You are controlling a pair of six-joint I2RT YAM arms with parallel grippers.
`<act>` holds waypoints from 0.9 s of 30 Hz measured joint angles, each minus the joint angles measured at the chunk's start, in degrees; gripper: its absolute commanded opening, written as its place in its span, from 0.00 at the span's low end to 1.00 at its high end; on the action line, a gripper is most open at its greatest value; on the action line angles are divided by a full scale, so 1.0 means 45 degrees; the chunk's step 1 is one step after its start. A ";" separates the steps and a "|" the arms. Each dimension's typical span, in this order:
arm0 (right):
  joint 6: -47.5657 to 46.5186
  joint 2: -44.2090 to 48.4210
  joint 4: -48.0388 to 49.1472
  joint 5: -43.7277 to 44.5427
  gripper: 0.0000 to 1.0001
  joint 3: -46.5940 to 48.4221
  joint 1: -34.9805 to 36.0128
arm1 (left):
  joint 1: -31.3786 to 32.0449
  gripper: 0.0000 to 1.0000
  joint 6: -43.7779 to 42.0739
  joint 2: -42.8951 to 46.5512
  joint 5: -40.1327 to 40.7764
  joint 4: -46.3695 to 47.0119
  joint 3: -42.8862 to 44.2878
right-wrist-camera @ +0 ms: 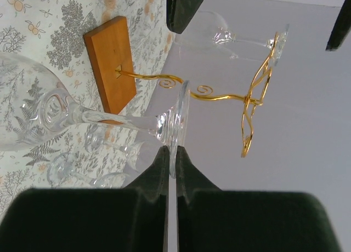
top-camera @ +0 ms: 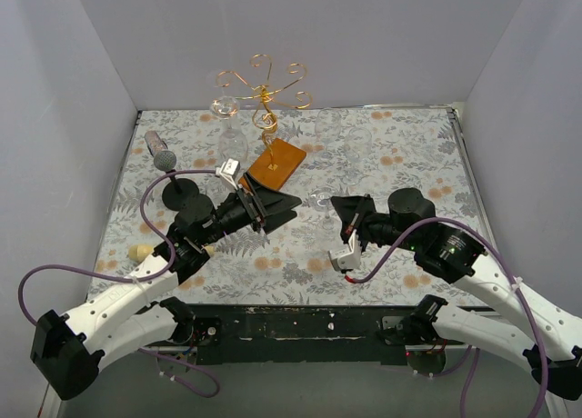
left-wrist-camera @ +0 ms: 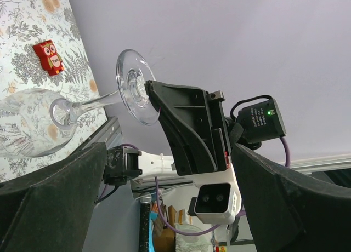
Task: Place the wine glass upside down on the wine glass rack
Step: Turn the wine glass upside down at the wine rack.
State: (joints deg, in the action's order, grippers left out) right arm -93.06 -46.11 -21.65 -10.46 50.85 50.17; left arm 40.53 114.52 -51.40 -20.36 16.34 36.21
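Note:
The clear wine glass (top-camera: pixel 320 200) hangs upside down above the table between both grippers. My right gripper (right-wrist-camera: pixel 171 153) is shut on the rim of its round foot (right-wrist-camera: pixel 178 120); the bowl (right-wrist-camera: pixel 33 109) points down. In the left wrist view the foot (left-wrist-camera: pixel 134 93) and bowl (left-wrist-camera: pixel 30 123) show, held by the right gripper (left-wrist-camera: pixel 186 126). My left gripper (top-camera: pixel 277 203) is open and empty, facing the glass, with its fingers (left-wrist-camera: pixel 55 202) spread wide. The copper-gold wine glass rack (top-camera: pixel 264 95) stands at the back on its wooden base (top-camera: pixel 275 164), and also shows in the right wrist view (right-wrist-camera: pixel 252 98).
Another glass (top-camera: pixel 225 107) hangs on the rack's left arm. Further clear glasses (right-wrist-camera: pixel 82 170) stand on the floral cloth near the rack. A microphone (top-camera: pixel 159 152) on a black round-footed stand (top-camera: pixel 179 197) is at the left. A red owl figure (left-wrist-camera: pixel 49 57) lies on the cloth.

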 measured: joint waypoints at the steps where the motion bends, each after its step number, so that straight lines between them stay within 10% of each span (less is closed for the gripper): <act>1: -0.0010 -0.0005 0.0029 0.0039 0.01 -0.0034 0.0044 | 0.0000 0.98 0.0005 0.0068 0.0000 0.0005 -0.0068; 27: -0.0049 0.0593 0.0952 0.0661 0.01 -0.1069 0.0787 | 0.0000 0.98 0.0044 0.0733 -0.0010 0.0189 -0.0869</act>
State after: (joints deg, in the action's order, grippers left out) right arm -93.27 -43.44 -17.37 -7.49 46.04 53.71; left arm 40.53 114.72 -48.10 -20.40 17.19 32.29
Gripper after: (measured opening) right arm 0.054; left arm 0.981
